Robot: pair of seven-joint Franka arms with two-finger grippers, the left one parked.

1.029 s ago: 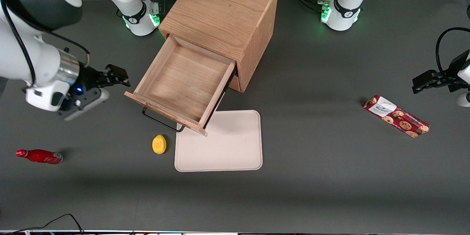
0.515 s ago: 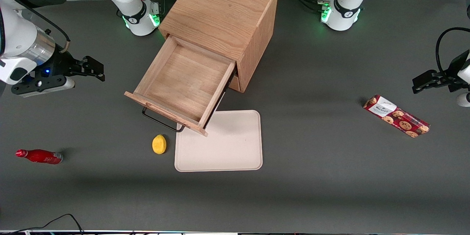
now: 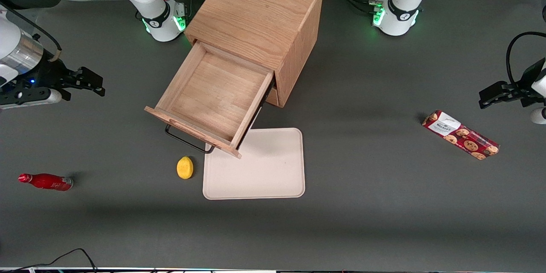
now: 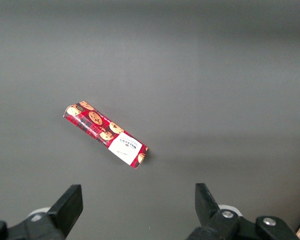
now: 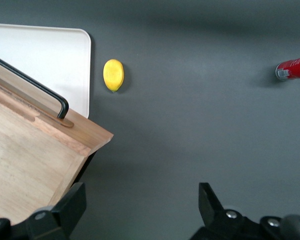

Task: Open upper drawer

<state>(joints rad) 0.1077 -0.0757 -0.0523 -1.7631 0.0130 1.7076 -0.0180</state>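
Observation:
The upper drawer (image 3: 211,96) of the oak cabinet (image 3: 260,13) stands pulled far out, an empty wooden tray with a thin dark bar handle (image 3: 187,141) on its front. It also shows in the right wrist view (image 5: 30,160) with its handle (image 5: 32,82). My right gripper (image 3: 91,82) is open and empty, raised above the table toward the working arm's end, well apart from the drawer. In its own view the gripper (image 5: 140,207) hangs over bare table beside the drawer's corner. The lower drawer is hidden under the open one.
A cream tray (image 3: 260,170) lies on the table, partly under the drawer's front. A yellow lemon (image 3: 184,167) lies beside it. A red bottle (image 3: 45,181) lies toward the working arm's end. A cookie pack (image 3: 460,135) lies toward the parked arm's end.
My right gripper has drawn away from the open drawer toward the working arm's end of the table, open and empty. The drawer has not moved.

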